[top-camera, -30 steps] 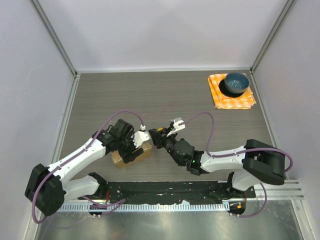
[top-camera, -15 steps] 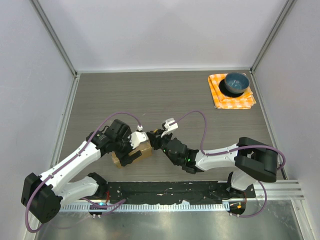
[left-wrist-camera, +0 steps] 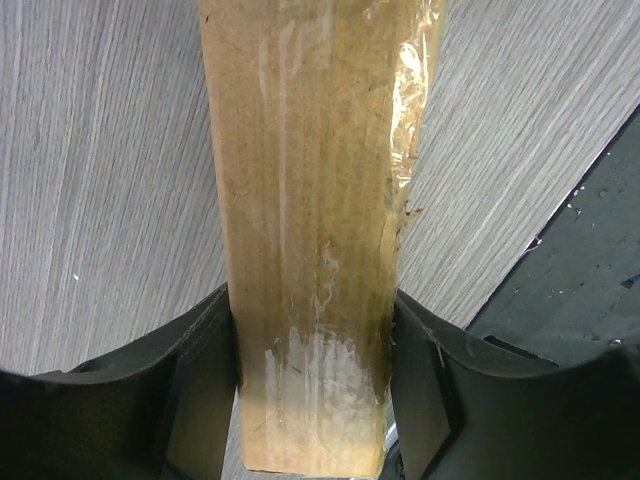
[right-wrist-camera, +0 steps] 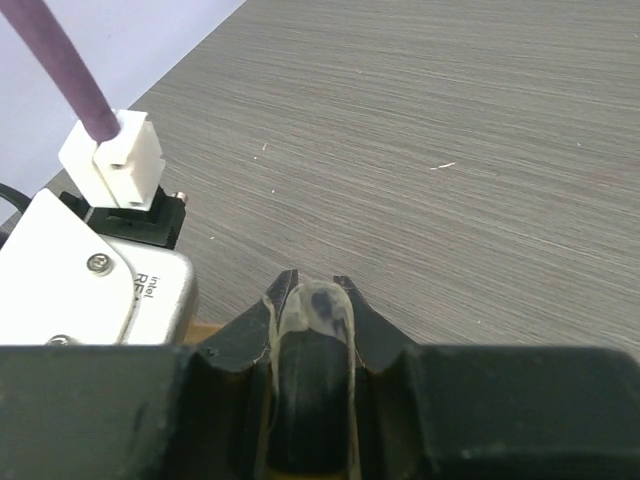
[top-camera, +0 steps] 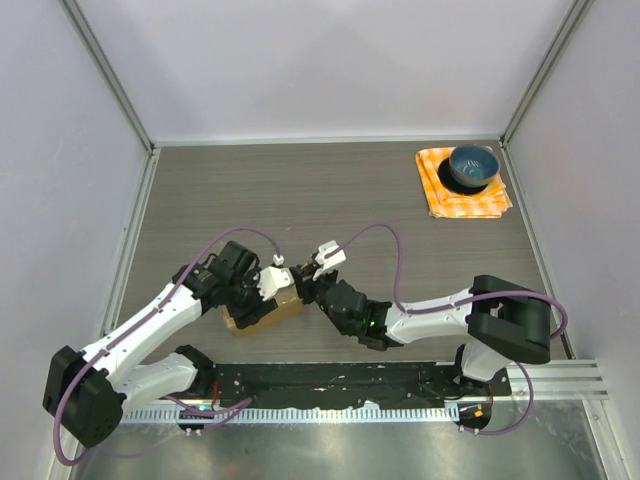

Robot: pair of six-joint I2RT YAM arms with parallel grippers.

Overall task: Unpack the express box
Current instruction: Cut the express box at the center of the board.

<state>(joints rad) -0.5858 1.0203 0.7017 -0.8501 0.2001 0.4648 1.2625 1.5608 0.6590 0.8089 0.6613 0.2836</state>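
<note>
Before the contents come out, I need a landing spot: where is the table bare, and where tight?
Bare: the left and middle table, from back wall to the arms; the right side nearer than the orange checked cloth holding the blue bowl. Tight: near centre, where left gripper and right gripper meet at the express box.

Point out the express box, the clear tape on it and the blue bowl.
express box (left-wrist-camera: 300,200): left wrist view, top cardboard face.
clear tape (left-wrist-camera: 412,90): left wrist view, crumpled strip along box edge.
blue bowl (top-camera: 472,166): top external view, inside bottom.
</note>
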